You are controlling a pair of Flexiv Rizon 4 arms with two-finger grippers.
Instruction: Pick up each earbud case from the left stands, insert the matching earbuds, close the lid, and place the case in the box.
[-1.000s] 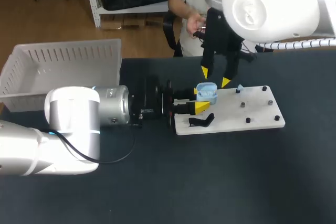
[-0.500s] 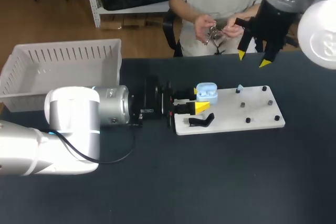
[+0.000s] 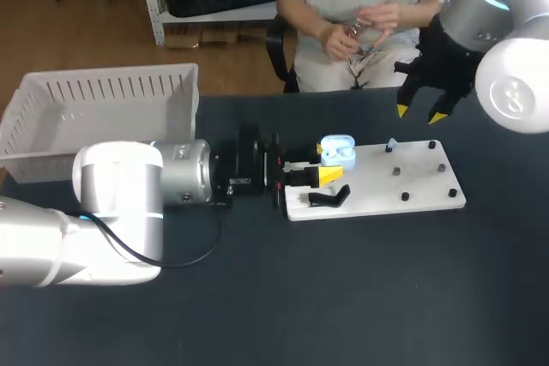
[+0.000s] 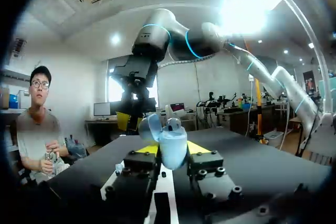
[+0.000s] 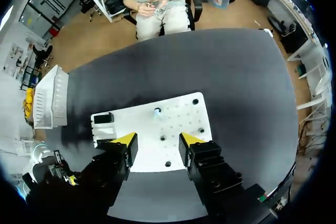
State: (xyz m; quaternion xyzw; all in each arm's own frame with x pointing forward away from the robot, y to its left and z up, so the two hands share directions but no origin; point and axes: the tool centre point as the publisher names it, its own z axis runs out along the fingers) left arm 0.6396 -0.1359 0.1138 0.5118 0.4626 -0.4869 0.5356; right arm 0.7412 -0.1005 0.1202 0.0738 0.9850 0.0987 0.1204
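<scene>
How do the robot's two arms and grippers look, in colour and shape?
The left arm and right arm are rounded white and silver tubes with thin light-blue rings. A black cable loops beside the left arm. The left gripper and right gripper are black, each with two fingers ending in yellow wedge tips.

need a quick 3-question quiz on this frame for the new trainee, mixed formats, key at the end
1. True or false: the light blue earbud case has its lid closed.
2. Fill in: the right gripper, held over the white board, has its fingers ____.
3. Which gripper is shut on the case? A) the left gripper B) the right gripper C) neither
Key: 1 false, the lid stands open. 2 open. 3 A.
</scene>
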